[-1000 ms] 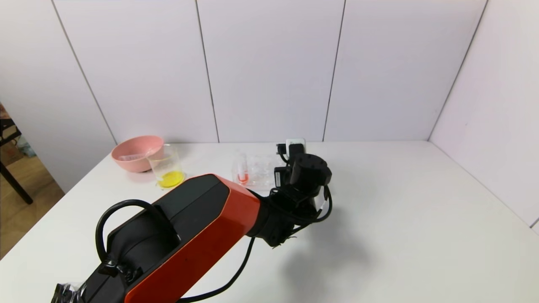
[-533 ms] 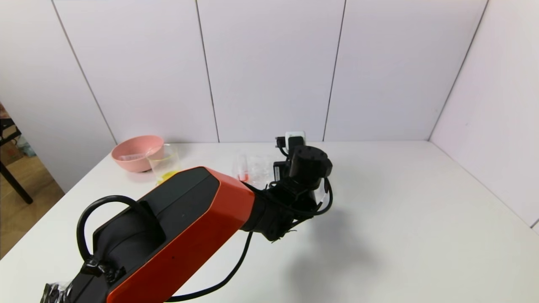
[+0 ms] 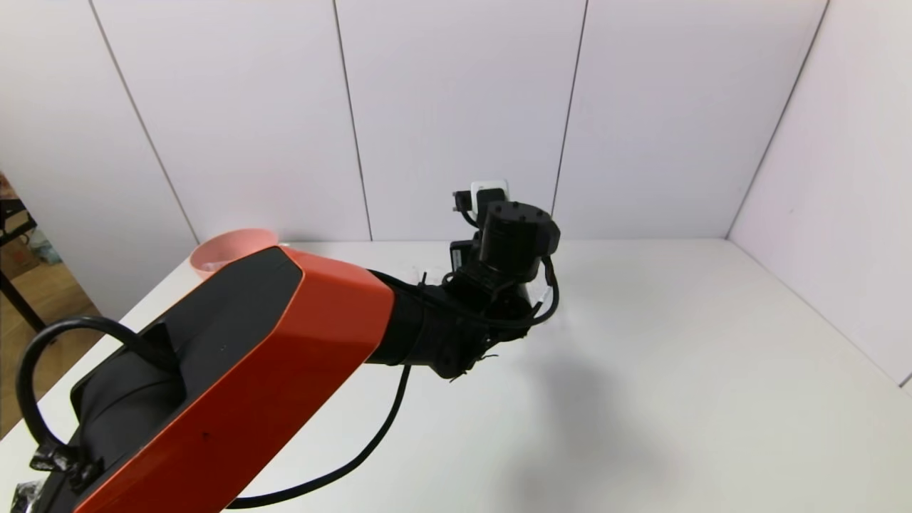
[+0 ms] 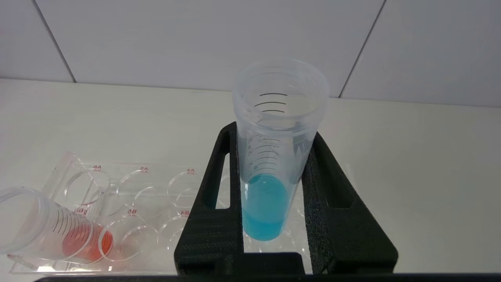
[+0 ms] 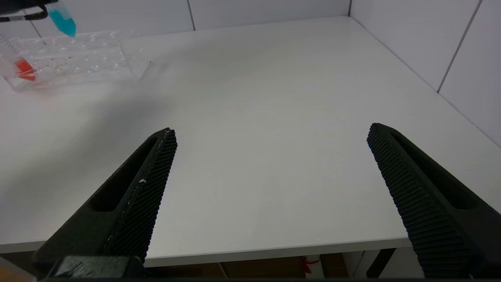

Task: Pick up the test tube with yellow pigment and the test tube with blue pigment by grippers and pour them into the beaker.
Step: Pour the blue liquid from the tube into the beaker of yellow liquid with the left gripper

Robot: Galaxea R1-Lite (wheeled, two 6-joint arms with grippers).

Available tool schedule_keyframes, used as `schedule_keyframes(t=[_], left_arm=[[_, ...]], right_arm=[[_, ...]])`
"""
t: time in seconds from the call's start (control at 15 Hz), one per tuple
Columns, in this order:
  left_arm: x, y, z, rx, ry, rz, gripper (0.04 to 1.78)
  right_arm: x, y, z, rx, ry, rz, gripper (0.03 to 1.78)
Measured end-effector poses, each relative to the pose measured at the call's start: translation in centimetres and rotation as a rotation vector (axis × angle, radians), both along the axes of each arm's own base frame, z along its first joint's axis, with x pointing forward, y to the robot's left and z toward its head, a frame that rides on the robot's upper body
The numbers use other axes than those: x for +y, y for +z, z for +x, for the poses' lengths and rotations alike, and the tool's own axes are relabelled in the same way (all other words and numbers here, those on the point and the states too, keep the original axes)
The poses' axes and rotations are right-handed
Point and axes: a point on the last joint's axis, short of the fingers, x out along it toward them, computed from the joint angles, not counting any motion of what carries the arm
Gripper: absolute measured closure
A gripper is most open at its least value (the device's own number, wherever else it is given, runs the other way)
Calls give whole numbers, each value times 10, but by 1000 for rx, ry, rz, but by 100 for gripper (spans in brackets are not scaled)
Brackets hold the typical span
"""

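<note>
A smooth white table (image 5: 274, 98) meets pale panelled walls. The left gripper (image 4: 272, 188) clamps the test tube with blue pigment (image 4: 270, 172) above the clear rack (image 4: 129, 184); the right gripper (image 5: 270, 156) is spread wide, near the table's edge.

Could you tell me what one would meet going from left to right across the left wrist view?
Test tube with orange-red liquid leaning in the clear tube rack → test tube with blue pigment, clamped upright in the left gripper → bare white table.
</note>
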Motion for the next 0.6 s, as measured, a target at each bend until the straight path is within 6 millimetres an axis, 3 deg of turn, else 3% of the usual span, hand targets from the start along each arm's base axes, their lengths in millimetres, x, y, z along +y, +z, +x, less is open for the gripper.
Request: schedule_keyframes(t=[0.6], left_arm=[[15, 60, -32, -14, -28, -18, 137]], right_arm=[[0, 0, 0, 0, 0, 0, 4]])
